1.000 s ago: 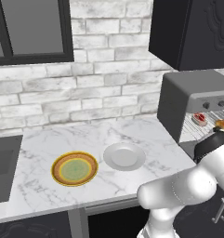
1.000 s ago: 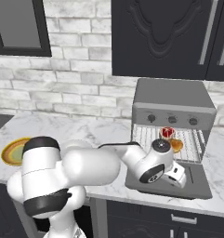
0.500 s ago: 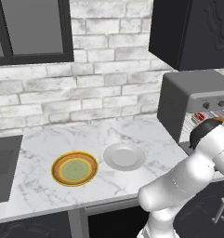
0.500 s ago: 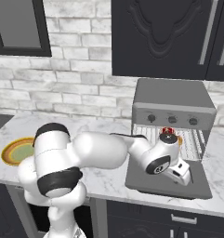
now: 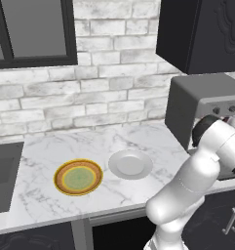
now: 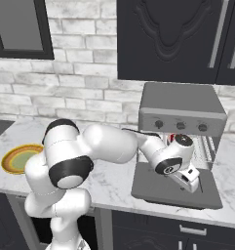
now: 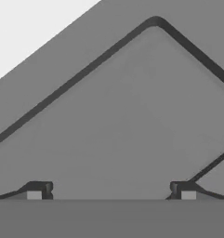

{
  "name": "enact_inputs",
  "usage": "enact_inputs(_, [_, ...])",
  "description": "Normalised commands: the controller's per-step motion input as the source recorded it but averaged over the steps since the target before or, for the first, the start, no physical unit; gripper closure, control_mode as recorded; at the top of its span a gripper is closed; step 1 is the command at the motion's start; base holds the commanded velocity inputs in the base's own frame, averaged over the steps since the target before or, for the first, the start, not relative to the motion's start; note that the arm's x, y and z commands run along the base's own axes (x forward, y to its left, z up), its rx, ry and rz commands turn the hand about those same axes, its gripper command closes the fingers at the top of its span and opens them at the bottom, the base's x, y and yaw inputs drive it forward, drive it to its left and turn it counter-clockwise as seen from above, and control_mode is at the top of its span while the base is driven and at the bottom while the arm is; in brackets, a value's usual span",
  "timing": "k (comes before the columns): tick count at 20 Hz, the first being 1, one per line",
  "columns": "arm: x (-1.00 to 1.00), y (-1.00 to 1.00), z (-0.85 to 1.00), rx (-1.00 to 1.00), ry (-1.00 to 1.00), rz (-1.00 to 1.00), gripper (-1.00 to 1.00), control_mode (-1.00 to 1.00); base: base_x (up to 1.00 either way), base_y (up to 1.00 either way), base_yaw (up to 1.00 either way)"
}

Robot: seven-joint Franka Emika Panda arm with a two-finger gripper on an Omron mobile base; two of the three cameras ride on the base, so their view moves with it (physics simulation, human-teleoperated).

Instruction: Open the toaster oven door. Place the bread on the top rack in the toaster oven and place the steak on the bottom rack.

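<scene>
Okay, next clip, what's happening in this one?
A white robot arm is working at a boxy dark-grey toaster oven on a marble counter. Its flat grey oven door lies folded down open, and the open, empty pincer hovers just above the door panel. Something red shows inside the oven. An orange-rimmed plate and a white plate sit bare on the counter.

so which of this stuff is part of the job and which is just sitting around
Job: toaster oven; its door, folded down flat; steak inside; open pincer above the door.
Lying about: yellow plate; white plate; sink; window.
</scene>
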Motion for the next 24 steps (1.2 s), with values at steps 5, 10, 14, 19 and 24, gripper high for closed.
enact_inputs(5, [0.22,-0.03,0.00,0.03,0.01,-0.13,-1.00,-1.00,0.00,0.00,0.00])
enact_inputs(10, [0.28,0.00,0.00,0.00,0.00,-0.15,-1.00,-1.00,0.00,0.00,0.00])
enact_inputs(14, [0.26,0.00,0.00,0.01,0.00,-0.10,-1.00,-1.00,0.00,0.00,0.00])
enact_inputs(19, [0.22,0.00,0.00,0.03,0.00,-0.04,-1.00,-1.00,0.00,0.00,0.00])
enact_inputs(24, [0.35,0.04,0.00,0.01,0.00,-0.05,-1.00,-1.00,0.00,0.00,0.00])
